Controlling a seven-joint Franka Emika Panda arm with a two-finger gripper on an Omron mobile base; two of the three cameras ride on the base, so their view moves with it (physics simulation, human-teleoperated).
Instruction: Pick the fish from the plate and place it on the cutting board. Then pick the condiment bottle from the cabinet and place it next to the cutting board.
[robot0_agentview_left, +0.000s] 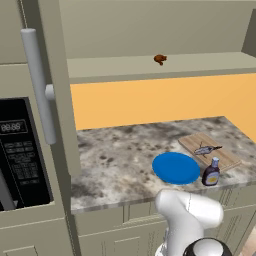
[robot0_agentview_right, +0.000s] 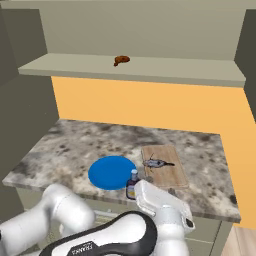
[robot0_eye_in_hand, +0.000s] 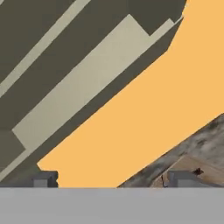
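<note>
The fish (robot0_agentview_left: 207, 149) lies on the cutting board (robot0_agentview_left: 220, 157), near the middle of it, with its thin tail pointing toward 3 o'clock in the left base view. The board rests flat on the speckled surface (robot0_agentview_left: 120, 160), about midway between the front and back edges. The blue plate (robot0_agentview_left: 175, 167) sits just beside the board, at about 8 o'clock from it, and has nothing on it.

The condiment bottle (robot0_agentview_left: 211, 173) stands upright on the surface, right at the front corner of the board and close to the plate's rim (I cannot tell if it touches either one). In the right base view the bottle (robot0_agentview_right: 132, 186) is partly hidden behind the robot's white arm (robot0_agentview_right: 160, 205).

Up on the cabinet (robot0_agentview_left: 165, 70) shelf there is a small brown lump (robot0_agentview_left: 160, 59), all by itself. An orange wall (robot0_agentview_left: 160, 100) runs under the shelf.

The claw (robot0_eye_in_hand: 111, 179) is spread wide, with one dark fingertip (robot0_eye_in_hand: 43, 179) at each side of the hand view, and it holds nothing. It points at the orange wall and the cabinet, with a corner of the board at 4 o'clock.
</note>
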